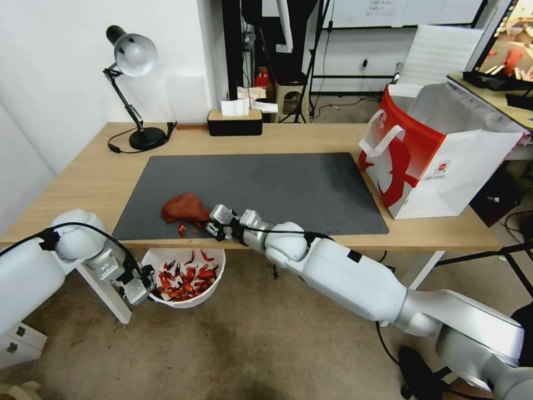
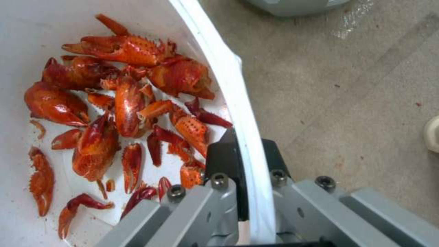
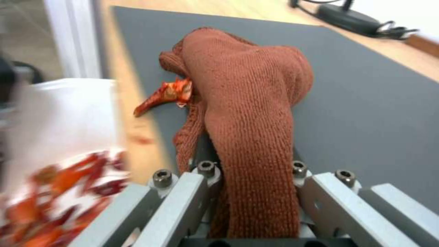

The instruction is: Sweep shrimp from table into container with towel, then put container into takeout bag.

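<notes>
Right gripper fingers clamped on towel, bunched at 11 o'clock on the counter edge; stray shrimp at 9 o'clock. Container just below at 7 o'clock, rim pinched by left gripper fingers; takeout bag far off at 2 o'clock.

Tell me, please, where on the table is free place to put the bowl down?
The dark mat is bare between the towel and the takeout bag; the table is also bare between lamp and mat. The front edge is crowded: right gripper holds the towel beside stray shrimp. Left gripper holds the container below the edge.
</notes>
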You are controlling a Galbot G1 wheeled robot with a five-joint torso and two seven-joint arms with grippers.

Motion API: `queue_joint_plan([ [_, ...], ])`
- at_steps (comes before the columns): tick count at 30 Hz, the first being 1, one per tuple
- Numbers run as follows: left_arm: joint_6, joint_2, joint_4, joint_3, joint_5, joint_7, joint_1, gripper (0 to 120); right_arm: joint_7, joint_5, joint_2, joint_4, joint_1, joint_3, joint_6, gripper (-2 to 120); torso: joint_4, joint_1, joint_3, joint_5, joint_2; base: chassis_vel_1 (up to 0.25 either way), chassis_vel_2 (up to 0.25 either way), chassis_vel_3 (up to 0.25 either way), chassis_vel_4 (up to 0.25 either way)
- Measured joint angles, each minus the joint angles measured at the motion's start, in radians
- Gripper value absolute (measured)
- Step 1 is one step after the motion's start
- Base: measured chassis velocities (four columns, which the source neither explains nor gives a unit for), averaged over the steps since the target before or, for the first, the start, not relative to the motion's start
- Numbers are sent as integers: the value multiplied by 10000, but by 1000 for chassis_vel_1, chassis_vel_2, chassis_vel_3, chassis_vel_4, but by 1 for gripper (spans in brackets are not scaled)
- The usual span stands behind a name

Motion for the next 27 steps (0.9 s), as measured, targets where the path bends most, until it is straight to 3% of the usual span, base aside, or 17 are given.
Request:
queue_joint_plan([
  [14,35,210,-219,-296,-4,-28,272,0,-415,331,-1134,2001,-392,-612,-103,8,0,0,3,-4,-4,0,0,0,0],
  [23,67,249,-336,-459,-8,-35,499,0,-753,666,-1267,2418,-553,56,743,8,0,1,2,-4,-4,0,0,0,0],
  [27,78,306,-401,-610,-8,-40,679,0,226,604,-1160,2511,-589,1192,973,8,1,1,1,-2,-4,0,0,0,0],
])
